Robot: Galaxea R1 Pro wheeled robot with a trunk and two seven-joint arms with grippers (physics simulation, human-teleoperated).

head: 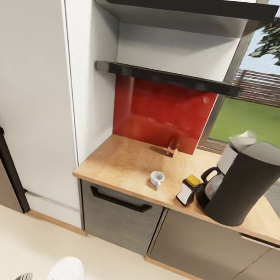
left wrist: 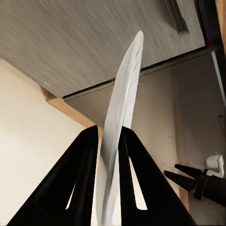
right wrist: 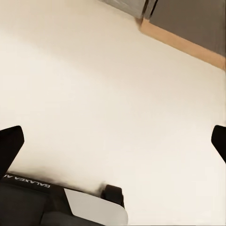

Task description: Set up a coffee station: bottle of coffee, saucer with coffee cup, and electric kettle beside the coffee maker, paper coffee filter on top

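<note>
Here we had the saucer [left wrist: 121,117] clamped edge-on between the fingers of our left gripper [left wrist: 109,141], low in front of the cabinets, and it showed as a white disc [head: 66,274] at the bottom of the head view. Our right gripper [right wrist: 113,136] hung over the floor with its fingers wide apart and empty.

On the countertop [head: 122,164] the coffee cup [head: 156,178] sat alone, near the bottle of coffee [head: 189,190], which stood just beside the coffee maker [head: 243,181]; a paper coffee filter [head: 243,141] seemed already on its top.

We judged the risks as these: the thin plate could slip from that narrow pinch on the lift, or its rim could catch the counter edge. Setting it down close to the machine, we could knock the cup or topple the bottle.
</note>
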